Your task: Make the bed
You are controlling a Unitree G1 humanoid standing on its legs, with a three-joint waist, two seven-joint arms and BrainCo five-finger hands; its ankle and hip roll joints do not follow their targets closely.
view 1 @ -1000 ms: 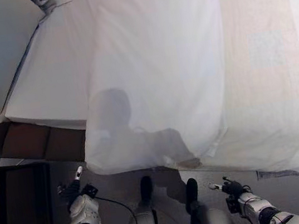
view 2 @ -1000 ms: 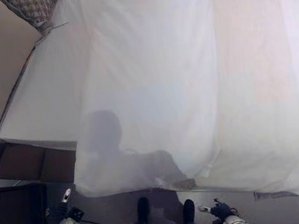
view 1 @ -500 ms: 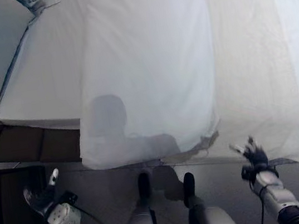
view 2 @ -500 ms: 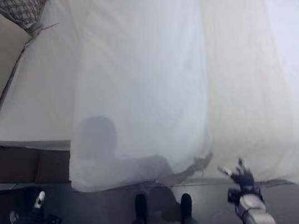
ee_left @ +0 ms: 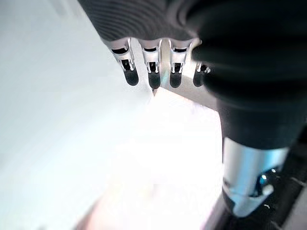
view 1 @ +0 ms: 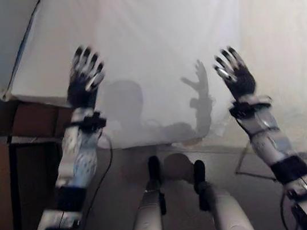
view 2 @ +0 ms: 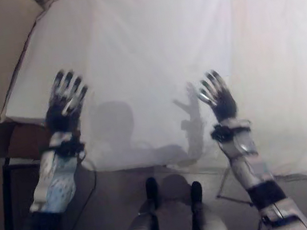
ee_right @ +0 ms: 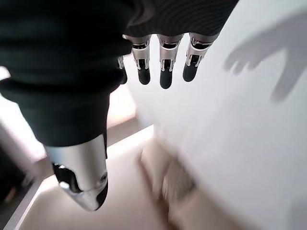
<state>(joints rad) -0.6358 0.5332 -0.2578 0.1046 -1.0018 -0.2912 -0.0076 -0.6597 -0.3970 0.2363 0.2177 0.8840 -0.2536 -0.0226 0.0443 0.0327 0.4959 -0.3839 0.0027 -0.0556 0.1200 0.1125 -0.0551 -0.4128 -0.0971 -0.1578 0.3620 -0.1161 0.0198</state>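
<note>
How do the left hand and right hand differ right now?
The left hand is raised higher, over the mattress edge near the corner; the right hand is lower, over the hanging white sheet. Both are open with fingers spread, holding nothing.

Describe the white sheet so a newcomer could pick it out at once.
Start at the bed, which spans the upper scene. The white sheet drapes over its near edge toward the floor, between the raised left hand and right hand. Unlike the flat mattress corner beside it, it hangs loose.
</note>
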